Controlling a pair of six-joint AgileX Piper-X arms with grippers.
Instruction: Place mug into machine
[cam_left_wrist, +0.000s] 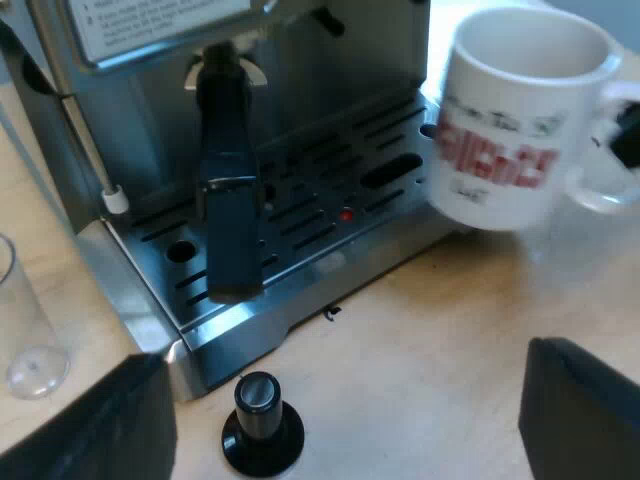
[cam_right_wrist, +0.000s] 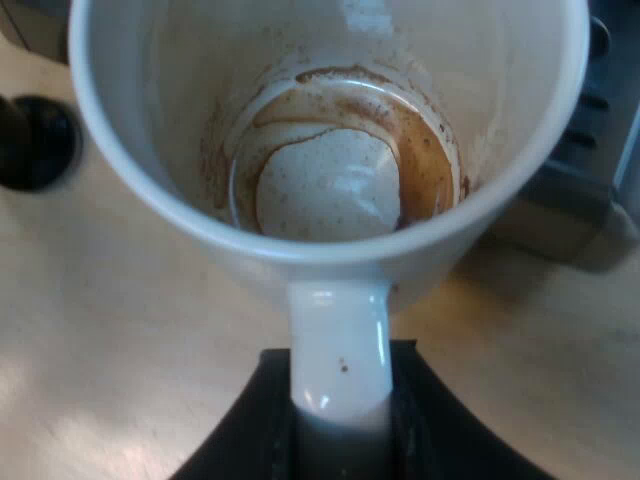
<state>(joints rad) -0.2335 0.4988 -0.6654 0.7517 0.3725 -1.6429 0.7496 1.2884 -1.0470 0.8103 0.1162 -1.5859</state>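
Wood table (cam_left_wrist: 430, 350), mug (cam_left_wrist: 510, 130) nr tray (cam_left_wrist: 310, 285) edge

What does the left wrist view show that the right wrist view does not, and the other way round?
Left wrist view: the espresso machine from its front, with the holder locked in above the drip tray; the measuring glass beside the machine; the red print on the outside of the mug; my left gripper, open, above the table. Right wrist view: brown coffee stains inside the mug, and my right gripper shut on its handle. Shared: the mug, the black-knobbed tamper on the wooden table, and part of the machine.
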